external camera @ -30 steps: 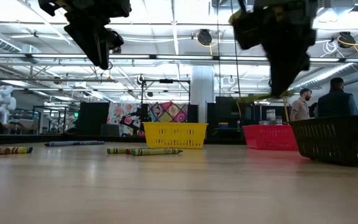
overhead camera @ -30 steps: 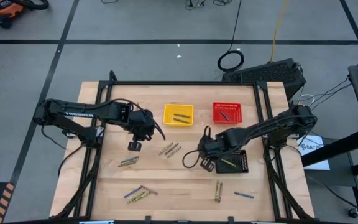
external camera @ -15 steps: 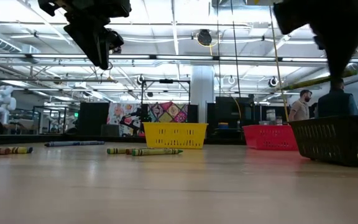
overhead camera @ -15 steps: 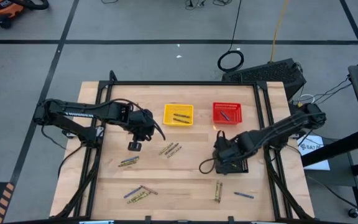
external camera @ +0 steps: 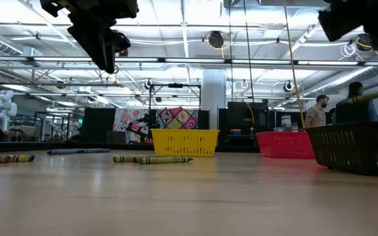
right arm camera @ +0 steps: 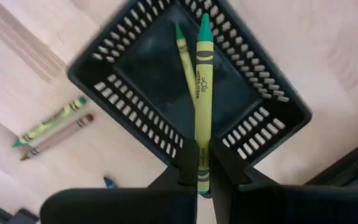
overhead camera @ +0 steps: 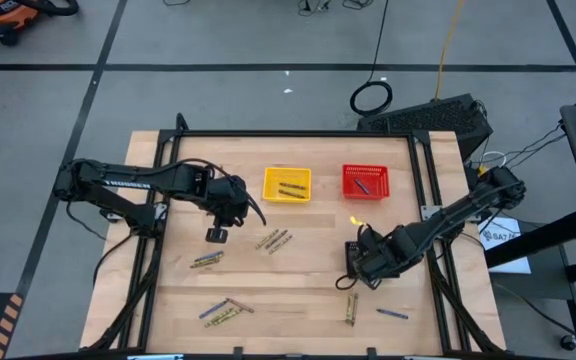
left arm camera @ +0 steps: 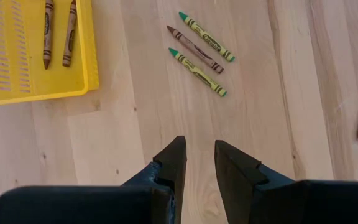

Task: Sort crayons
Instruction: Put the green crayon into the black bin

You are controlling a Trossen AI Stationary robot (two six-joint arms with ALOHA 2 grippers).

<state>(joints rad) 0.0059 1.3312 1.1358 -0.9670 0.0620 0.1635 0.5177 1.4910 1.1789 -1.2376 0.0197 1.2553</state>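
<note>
Right gripper clamped on a yellow-green crayon, poised directly above the black basket, one more crayon lying inside below. Three loose crayons beside that basket. Left gripper parted, empty, hovering near three crayons; yellow basket alongside, holding two.

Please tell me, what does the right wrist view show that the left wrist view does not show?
Only the right wrist view shows the black basket with one yellow-green crayon lying inside, and the right gripper shut on another yellow-green crayon above it. Only the left wrist view shows the yellow basket holding two brown crayons, three loose crayons beside it, and the left gripper open and empty. Both show the wooden table and crayons lying on it.
</note>
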